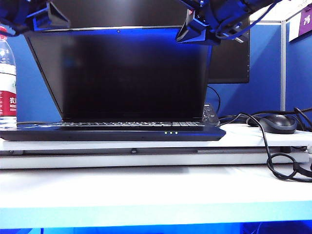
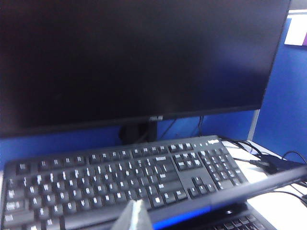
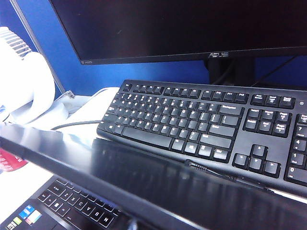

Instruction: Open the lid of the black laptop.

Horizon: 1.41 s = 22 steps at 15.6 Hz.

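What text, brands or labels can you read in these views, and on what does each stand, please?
"ASUS": monitor, lower bezel.
Keyboard key legends: too small to read.
Bottle label and wall sign: Chinese characters, too blurred or cropped.
Laptop and lid: no text shows.
Left gripper and right gripper, at the lid's top edge: no markings.

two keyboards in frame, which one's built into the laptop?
The front keyboard, set in the black laptop under its raised lid. The separate desktop keyboard lies behind, before the monitor.
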Each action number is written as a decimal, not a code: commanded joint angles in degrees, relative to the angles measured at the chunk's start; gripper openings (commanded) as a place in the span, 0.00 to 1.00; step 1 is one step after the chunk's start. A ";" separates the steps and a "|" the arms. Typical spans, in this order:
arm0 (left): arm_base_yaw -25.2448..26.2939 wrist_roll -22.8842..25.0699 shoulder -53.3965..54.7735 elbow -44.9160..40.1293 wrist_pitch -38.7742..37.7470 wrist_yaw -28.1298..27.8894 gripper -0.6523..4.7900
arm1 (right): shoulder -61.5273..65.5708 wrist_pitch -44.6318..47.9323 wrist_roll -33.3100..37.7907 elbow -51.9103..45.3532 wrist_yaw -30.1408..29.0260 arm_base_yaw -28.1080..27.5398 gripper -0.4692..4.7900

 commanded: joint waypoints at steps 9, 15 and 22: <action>0.02 -2.47 -0.83 1.53 -9.68 2.23 0.11 | -0.46 4.00 -1.29 4.26 1.70 -0.44 0.09; 0.04 1.05 2.27 1.84 -3.48 -0.85 0.11 | -0.46 2.64 -1.29 4.81 1.68 -0.44 0.09; 0.04 2.34 2.75 2.12 -0.13 -3.65 0.11 | -0.46 2.45 -1.29 4.85 1.81 -0.44 0.09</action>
